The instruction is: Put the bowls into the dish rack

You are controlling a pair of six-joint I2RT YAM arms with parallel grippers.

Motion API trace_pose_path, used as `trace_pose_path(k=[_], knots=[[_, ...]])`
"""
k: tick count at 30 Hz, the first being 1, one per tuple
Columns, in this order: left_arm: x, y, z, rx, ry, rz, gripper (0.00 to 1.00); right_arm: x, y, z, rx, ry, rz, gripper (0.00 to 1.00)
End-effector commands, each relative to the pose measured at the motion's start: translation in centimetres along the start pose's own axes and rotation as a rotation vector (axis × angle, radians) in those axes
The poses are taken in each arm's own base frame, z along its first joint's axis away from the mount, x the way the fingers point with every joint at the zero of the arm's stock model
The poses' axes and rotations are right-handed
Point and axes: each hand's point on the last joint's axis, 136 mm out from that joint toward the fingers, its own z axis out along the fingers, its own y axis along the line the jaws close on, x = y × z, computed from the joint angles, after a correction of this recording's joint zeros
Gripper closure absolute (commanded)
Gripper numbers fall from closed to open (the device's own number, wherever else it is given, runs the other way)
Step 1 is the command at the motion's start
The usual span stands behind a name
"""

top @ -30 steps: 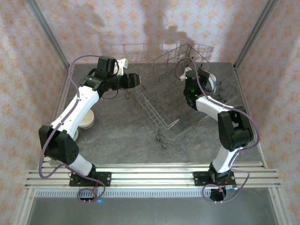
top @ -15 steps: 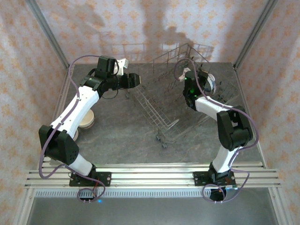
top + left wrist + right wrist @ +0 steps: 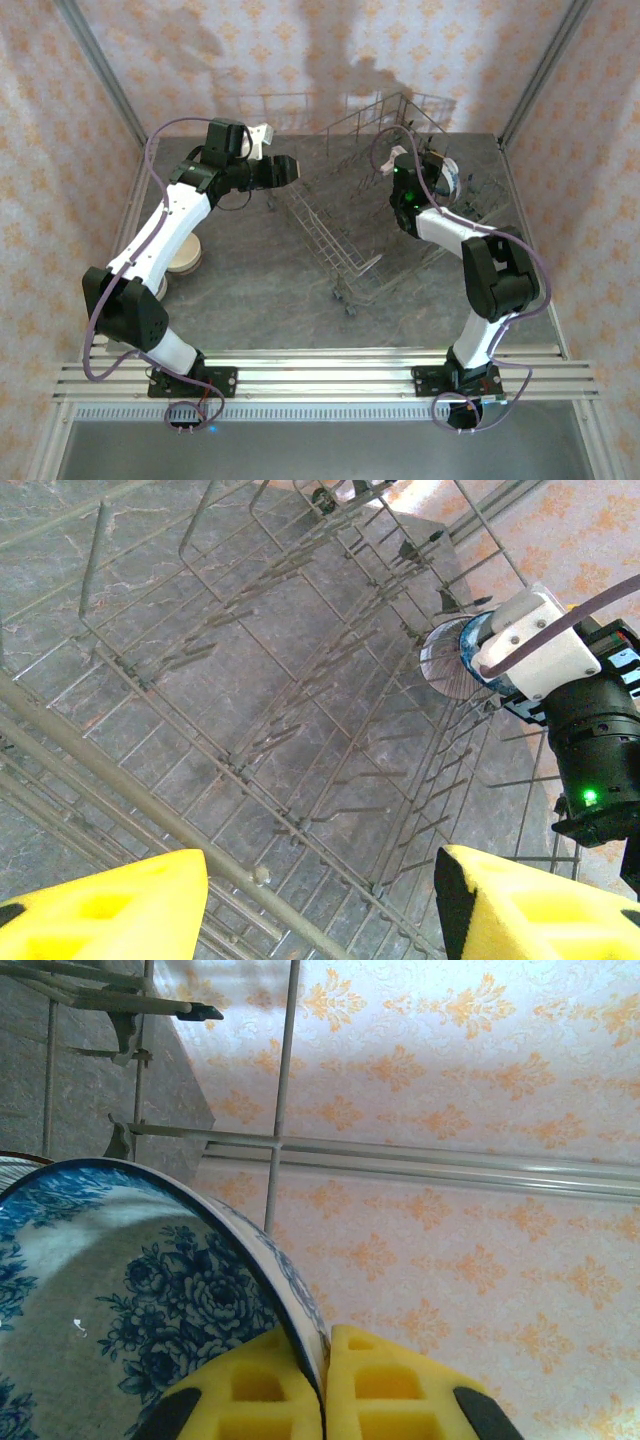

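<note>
Overhead, the right tool [image 3: 438, 168] is gripping a blue-patterned bowl [image 3: 452, 172] at the upper right of centre, holding it on edge over the right-hand side of the dish rack [image 3: 340, 235]; the rack is sitting askew on the grey marbled worktop [image 3: 250, 295], one corner pointing toward the bottom of the frame. Seen from the right wrist, this tool's yellow fingers [image 3: 390, 1390] are pinching the bowl's rim at the bottom centre, one on either face, closed to the rim's thickness; the bowl is filling the lower left with its blue floral surface, and rack wires are crossing the upper left against patterned wallpaper [image 3: 480, 1160]. The left tool [image 3: 283, 170] is hovering at the upper left corner of the rack, released and holding nothing; from its own wrist, its fingers [image 3: 110, 905] are standing wide apart in the bottom corners, the rack's tines are spreading beneath, and the held bowl is showing at the upper right. A cream bowl [image 3: 186, 256] is resting on the worktop at the left, partly under the left arm.
</note>
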Motion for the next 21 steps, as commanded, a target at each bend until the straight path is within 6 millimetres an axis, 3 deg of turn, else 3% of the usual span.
trace_pose_path(k=[1, 21], knots=[[-1.0, -0.3, 0.1, 0.028, -0.025, 0.010, 0.37, -0.6, 4.3, 0.5, -0.091, -0.021, -0.071, 1.00], [-1.0, -0.4, -0.1, 0.031, -0.030, 0.010, 0.37, -1.7, 7.0, -0.1, -0.114, -0.028, -0.136, 1.00]])
